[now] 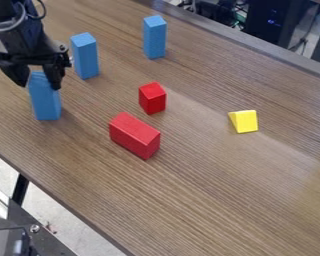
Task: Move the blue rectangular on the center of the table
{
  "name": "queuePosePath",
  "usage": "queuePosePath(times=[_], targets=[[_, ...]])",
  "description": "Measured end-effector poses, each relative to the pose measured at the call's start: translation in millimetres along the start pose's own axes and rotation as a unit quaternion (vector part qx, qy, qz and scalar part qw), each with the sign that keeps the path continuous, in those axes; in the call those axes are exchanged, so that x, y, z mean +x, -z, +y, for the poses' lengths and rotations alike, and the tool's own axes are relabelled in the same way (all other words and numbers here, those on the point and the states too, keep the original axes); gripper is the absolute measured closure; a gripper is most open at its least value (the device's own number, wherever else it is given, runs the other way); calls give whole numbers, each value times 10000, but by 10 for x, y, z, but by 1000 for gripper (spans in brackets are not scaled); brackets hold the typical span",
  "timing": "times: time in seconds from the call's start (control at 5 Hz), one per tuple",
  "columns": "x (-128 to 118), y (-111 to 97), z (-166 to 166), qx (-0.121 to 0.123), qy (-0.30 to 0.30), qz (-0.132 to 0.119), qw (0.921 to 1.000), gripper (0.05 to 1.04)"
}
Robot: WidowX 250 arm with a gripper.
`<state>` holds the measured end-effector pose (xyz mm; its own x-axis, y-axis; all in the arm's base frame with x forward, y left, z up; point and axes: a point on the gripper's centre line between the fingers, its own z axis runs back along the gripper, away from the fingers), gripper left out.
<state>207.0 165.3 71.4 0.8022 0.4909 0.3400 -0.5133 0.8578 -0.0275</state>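
Blue rectangular block [45, 105] is stood upright on its narrow end at the left of the wood-grain table [216, 195], top tucked into the black two-finger gripper [39, 85]. Can't be told tbh whether it's actually pinched or just surrounded. Prob picked as the target bc it's the one being lined up from above; standing tall, its upper part can be got at w/o the tabletop being bumped. Base looks to be resting on the wood, so no lift can be seen, and the move to the center is yet to be done imo. Another upright blue block [85, 56] is set just beside the gripper, so straight up first is prob advised, else it might get knocked. Third blue block [154, 37] is parked farther back, well apart. Small red block [152, 98] and long red block [134, 136] are left near the middle, so a spot beside them would need to be picked, w/ the yellow wedge [244, 121] kept clear of too, fwiw.
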Motion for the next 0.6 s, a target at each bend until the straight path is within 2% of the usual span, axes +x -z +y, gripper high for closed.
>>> queuePosePath(times=[0.2, 0.4, 0.6], targets=[[12, 4, 4, 107, 32, 78, 9999, 539], [18, 3, 11, 205, 26, 135, 9997, 539], [78, -114, -32, 84, -26, 127, 9999, 539]])
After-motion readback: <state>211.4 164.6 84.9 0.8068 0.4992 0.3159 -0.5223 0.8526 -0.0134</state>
